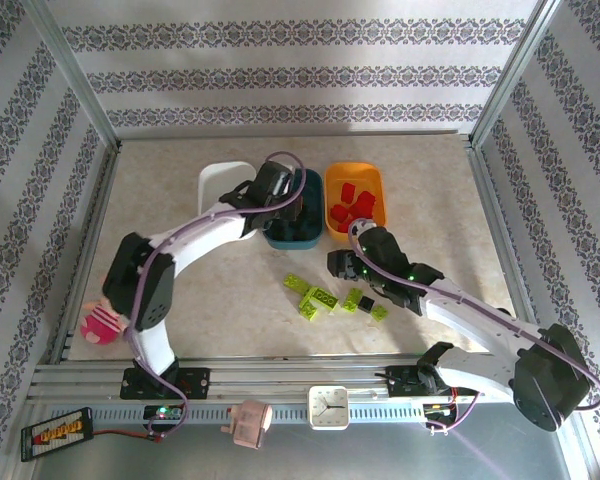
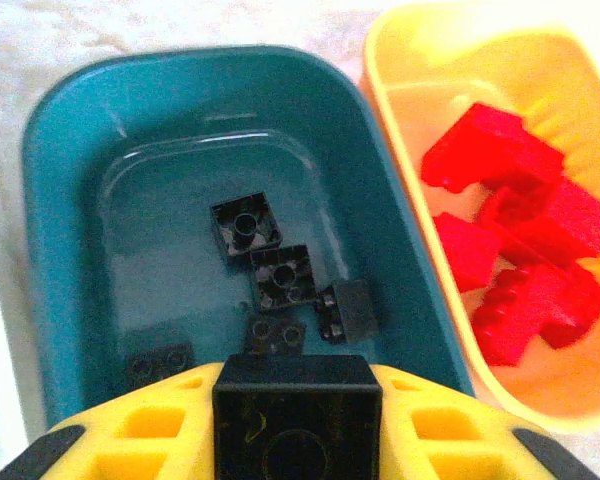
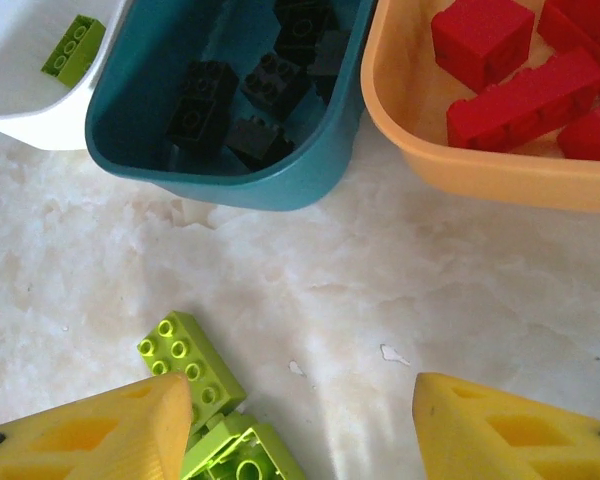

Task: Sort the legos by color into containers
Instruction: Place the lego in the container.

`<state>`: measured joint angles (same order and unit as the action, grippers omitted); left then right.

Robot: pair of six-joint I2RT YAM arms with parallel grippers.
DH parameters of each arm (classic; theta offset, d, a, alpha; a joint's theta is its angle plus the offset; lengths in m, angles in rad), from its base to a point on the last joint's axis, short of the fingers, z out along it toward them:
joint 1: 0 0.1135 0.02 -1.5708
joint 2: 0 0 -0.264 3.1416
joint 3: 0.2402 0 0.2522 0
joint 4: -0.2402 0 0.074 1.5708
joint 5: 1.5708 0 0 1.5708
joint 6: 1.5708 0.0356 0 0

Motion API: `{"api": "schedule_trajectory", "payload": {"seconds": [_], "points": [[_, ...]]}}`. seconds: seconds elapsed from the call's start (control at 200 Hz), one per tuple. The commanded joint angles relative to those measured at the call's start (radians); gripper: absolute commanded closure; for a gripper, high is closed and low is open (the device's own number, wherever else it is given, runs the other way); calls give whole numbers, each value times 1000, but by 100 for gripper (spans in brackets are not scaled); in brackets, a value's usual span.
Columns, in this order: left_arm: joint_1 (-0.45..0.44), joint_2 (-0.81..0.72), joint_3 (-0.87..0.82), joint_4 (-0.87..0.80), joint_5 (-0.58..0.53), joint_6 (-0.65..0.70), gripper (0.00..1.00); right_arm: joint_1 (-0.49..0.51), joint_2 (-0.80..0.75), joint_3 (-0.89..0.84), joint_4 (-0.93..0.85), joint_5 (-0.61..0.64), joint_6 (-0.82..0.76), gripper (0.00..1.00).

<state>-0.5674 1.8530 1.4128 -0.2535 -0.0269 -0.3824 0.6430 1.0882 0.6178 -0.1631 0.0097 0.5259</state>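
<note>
– While your left gripper hangs over the dark teal tub, its yellow fingers are pinched narrow on a black brick. Several more black bricks lie on the tub floor below it.

– So you are at the drop step for black, by my judgement. The next move calls for you to part those fingers well inside the teal rim. The orange tub of red bricks sits just beside it at 3 o'clock.

– Your right gripper stands wide with nothing between its fingers, above the bare table. Lime green bricks lie at its 7 o'clock.

– Those look like your next pick. They belong in the white tub, at 9 o'clock of the teal one, where one lime brick already lies. A loose black brick also waits among the lime ones, at 5 o'clock of the teal tub.
</note>
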Motion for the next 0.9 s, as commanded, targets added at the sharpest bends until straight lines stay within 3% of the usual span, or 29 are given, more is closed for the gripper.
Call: {"api": "schedule_trajectory", "payload": {"seconds": [0.0,0.255,0.485,0.655,0.899], "points": [[16,103,113,-113,2,43,68,-6,-26,-30,-15,-21,20,39],[40,281,297,-208,13,31,61,17,-47,-76,-50,-45,31,39],[40,288,339,-233,45,18,46,47,-44,-79,-77,-70,10,38],[37,118,188,-125,101,-21,31,82,0,-40,-73,-97,-48,37],[36,-350,-286,92,113,-90,18,180,217,110,-73,-93,-142,37]]}}
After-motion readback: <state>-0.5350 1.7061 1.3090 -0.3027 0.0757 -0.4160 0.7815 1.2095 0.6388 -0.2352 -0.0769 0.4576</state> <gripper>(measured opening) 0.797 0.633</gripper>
